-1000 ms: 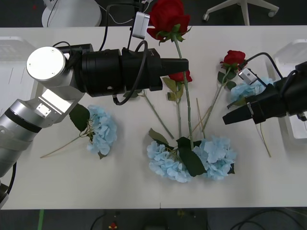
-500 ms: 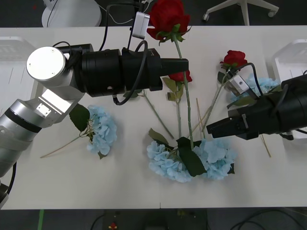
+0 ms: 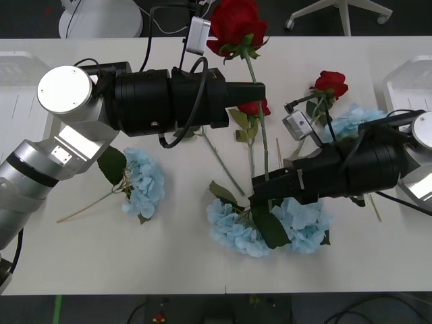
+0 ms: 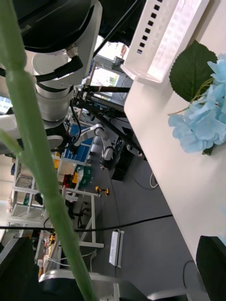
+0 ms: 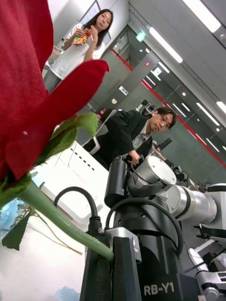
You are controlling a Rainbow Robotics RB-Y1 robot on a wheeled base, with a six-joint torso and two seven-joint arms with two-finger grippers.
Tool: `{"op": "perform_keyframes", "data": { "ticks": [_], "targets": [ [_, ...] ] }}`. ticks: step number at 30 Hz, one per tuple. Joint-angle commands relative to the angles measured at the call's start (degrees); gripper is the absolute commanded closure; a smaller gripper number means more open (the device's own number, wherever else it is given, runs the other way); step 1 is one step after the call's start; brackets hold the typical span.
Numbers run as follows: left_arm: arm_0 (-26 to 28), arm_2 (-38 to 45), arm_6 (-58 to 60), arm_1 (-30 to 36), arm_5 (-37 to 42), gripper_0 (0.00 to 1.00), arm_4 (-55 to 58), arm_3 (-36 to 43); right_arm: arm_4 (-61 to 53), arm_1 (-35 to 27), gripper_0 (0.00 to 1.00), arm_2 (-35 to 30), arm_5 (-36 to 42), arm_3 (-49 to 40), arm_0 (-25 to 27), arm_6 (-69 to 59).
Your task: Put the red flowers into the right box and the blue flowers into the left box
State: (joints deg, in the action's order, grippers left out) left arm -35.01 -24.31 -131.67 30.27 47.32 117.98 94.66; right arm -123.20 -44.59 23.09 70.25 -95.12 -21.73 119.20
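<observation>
My left gripper [image 3: 260, 94] is shut on the stem of a red flower [image 3: 235, 24] and holds it upright above the table's middle; the bloom [image 5: 33, 89] looms close in the left wrist view. My right gripper [image 3: 259, 193] is open around the lower stem [image 4: 37, 160], black fingers [image 4: 211, 264] on either side. Two more red flowers [image 3: 329, 82] [image 3: 255, 108] lie at mid-table. Blue flowers lie at left [image 3: 143, 183], front centre [image 3: 233, 228] [image 3: 307, 219], and right [image 3: 351, 120]. The left box [image 3: 17, 74] and right box [image 3: 413, 73] sit at the table's ends.
Loose stems and leaves cross the table between the two arms. Both arms reach over the table's middle. Office chairs stand beyond the far edge. People stand in the room behind.
My right arm has swung left across the table, from beside the right box to the lower stem of the held red flower. The left arm and its rose have stayed put.
</observation>
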Motion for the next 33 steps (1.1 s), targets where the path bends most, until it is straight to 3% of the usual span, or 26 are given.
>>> {"op": "perform_keyframes", "data": {
  "ticks": [1,16,18,20,22,24,33],
  "targets": [
    [0.7,-0.4,-6.3,1.3,-0.6,1.00,0.8,2.1,-0.2,2.8,0.00,1.6,-3.2,-3.2,0.9,0.1],
    [0.7,-0.4,-6.3,1.3,-0.6,1.00,0.8,2.1,1.3,9.8,0.00,2.0,-6.9,-3.3,1.1,-2.3],
    [0.7,-0.4,-6.3,1.3,-0.6,1.00,0.8,2.1,1.4,9.9,0.18,2.0,-7.1,-3.3,1.1,-2.5],
    [0.7,-0.4,-6.3,1.3,-0.6,1.00,0.8,2.1,1.4,10.0,0.55,2.0,-7.1,-3.3,1.1,-2.9],
    [0.7,-0.4,-6.3,1.3,-0.6,1.00,0.8,2.1,1.5,9.9,0.82,2.0,-7.1,-3.3,1.1,-3.3],
    [0.7,-0.4,-6.3,1.3,-0.6,1.00,0.8,2.1,1.5,10.0,0.99,2.0,-7.0,-3.3,1.1,-3.8],
    [0.7,-0.4,-6.3,1.3,-0.6,1.00,0.8,2.1,1.8,9.5,1.00,2.0,-6.9,-3.3,1.2,-5.2]
  ]
}}
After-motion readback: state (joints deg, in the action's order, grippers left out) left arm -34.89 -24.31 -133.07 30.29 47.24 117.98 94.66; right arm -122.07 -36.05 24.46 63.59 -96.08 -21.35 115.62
